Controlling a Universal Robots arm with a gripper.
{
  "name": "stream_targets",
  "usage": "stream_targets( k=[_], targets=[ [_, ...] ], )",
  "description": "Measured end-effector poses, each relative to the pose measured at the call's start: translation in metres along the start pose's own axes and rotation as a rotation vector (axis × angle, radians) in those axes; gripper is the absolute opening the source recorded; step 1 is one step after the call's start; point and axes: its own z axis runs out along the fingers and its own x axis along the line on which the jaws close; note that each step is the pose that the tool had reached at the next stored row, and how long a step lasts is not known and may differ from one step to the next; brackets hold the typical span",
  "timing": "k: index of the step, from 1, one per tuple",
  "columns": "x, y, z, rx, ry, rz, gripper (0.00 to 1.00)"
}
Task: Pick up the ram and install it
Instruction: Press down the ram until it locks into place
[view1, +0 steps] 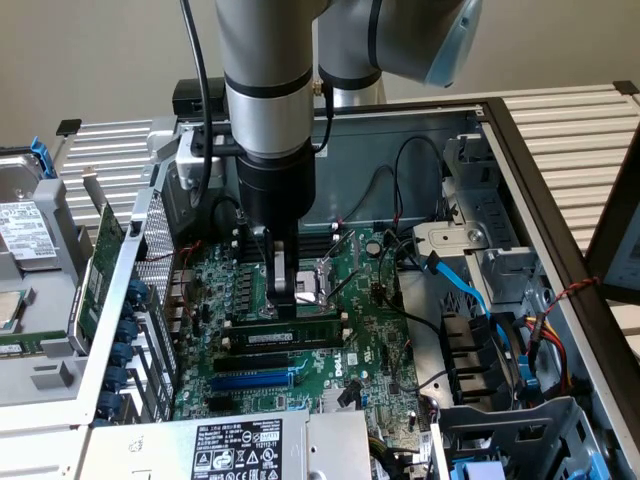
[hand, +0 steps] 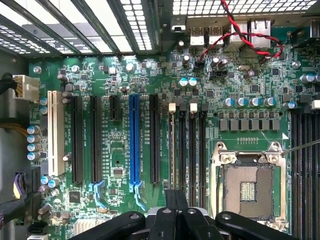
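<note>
The ram (view1: 300, 333) is a long thin green stick with a white label. It stands on edge in a black slot of the motherboard (view1: 375, 330), inside the open computer case. My gripper (view1: 284, 305) comes straight down over the stick's middle with its dark fingers shut together. The tips sit at the stick's top edge, and I cannot tell whether they press on it. In the wrist view the ram (hand: 172, 150) shows edge-on in the first of several black memory slots, with my gripper (hand: 176, 202) shut just above it.
An empty CPU socket (hand: 247, 187) lies beside the memory slots, and a blue slot (hand: 134, 140) and black ones lie on the other side. A green expansion card (view1: 100, 270) stands outside the case at the exterior view's left. Blue and black cables (view1: 470, 290) and drive bays crowd its right.
</note>
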Motion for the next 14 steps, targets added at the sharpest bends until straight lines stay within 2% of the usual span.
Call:
stream_targets(
  k=[14],
  targets=[
    [0.0004, -0.0017, 0.0041, 0.0002, -0.0014, -0.005, 0.11]
  ],
)
